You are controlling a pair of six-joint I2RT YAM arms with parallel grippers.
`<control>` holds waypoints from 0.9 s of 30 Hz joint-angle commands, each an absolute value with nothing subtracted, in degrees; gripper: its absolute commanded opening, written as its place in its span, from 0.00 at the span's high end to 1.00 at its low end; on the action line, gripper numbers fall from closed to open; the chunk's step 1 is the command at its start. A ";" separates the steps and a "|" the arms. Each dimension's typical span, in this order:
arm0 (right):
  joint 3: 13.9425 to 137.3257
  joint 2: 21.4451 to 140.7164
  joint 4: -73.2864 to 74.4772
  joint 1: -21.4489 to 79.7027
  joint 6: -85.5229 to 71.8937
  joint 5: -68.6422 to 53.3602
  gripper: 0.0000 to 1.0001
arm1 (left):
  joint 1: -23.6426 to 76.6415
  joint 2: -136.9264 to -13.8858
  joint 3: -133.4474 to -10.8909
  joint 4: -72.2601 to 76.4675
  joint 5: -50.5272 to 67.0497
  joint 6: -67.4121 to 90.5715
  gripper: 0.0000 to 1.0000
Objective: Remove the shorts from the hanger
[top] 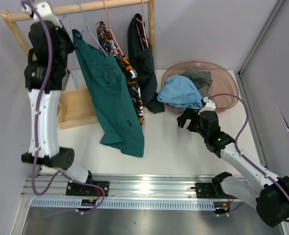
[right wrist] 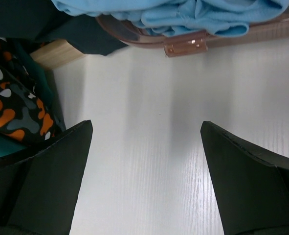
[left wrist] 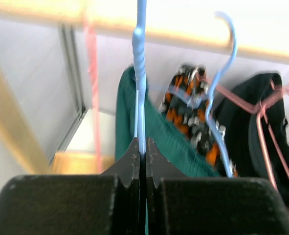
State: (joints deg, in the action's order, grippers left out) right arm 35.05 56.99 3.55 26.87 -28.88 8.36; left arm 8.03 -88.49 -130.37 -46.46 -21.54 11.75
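Note:
Dark teal shorts (top: 112, 98) hang from a light blue hanger (left wrist: 141, 58) on the wooden rod (top: 85, 8). My left gripper (top: 67, 35) is raised to the rod, shut on another, empty light blue hanger just left of that one. Beside them hang the orange-black-white patterned shorts (top: 129, 73) (left wrist: 193, 112) and the black shorts (top: 144, 63) (left wrist: 252, 122), the black pair on a pink hanger (left wrist: 271, 142). Light blue shorts (top: 181, 92) (right wrist: 183, 14) and grey shorts (top: 200, 78) lie in the basket (top: 222, 93). My right gripper (top: 188, 117) (right wrist: 145, 125) stands open, low over the table, with nothing in it.
The wooden rack's base (top: 78, 110) sits at the left of the white table (right wrist: 149, 161). A second blue hanger hook (left wrist: 225, 58) hangs on the rod. The basket's rim (right wrist: 183, 46) is just ahead of the right gripper. Grey walls close in the back and right.

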 commanded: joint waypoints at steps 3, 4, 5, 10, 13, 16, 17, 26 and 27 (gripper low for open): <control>33.58 55.72 2.02 27.25 -28.57 9.49 0.01 | 6.16 -99.04 -145.37 -44.83 -21.71 9.67 1.00; 33.49 55.64 2.20 27.16 -28.04 9.49 0.01 | 4.93 -99.57 -144.94 -44.04 -21.19 9.93 1.00; 33.40 55.55 2.37 27.16 -27.95 9.49 0.01 | 4.14 -100.10 -143.28 -43.25 -19.79 10.98 1.00; 32.70 54.50 3.34 27.16 -27.33 9.58 0.01 | 1.15 -103.53 -141.24 -42.01 -18.02 12.66 1.00; 32.17 53.79 3.25 27.25 -27.68 9.40 0.01 | 0.27 -105.11 -140.63 -42.19 -18.11 12.66 0.94; 31.91 53.17 3.25 27.77 -28.12 9.14 0.01 | 0.00 -105.03 -137.74 -41.66 -17.40 12.40 0.86; 31.99 52.91 3.43 27.95 -28.21 9.31 0.01 | -1.65 -104.86 -137.29 -41.57 -17.23 12.48 0.84; 34.19 49.93 8.69 31.02 -28.48 12.39 0.01 | -4.48 -99.94 -128.33 -41.22 -14.07 14.24 0.38; 34.36 48.79 9.31 31.11 -28.65 12.57 0.01 | -4.74 -99.32 -127.02 -41.22 -13.71 14.59 0.34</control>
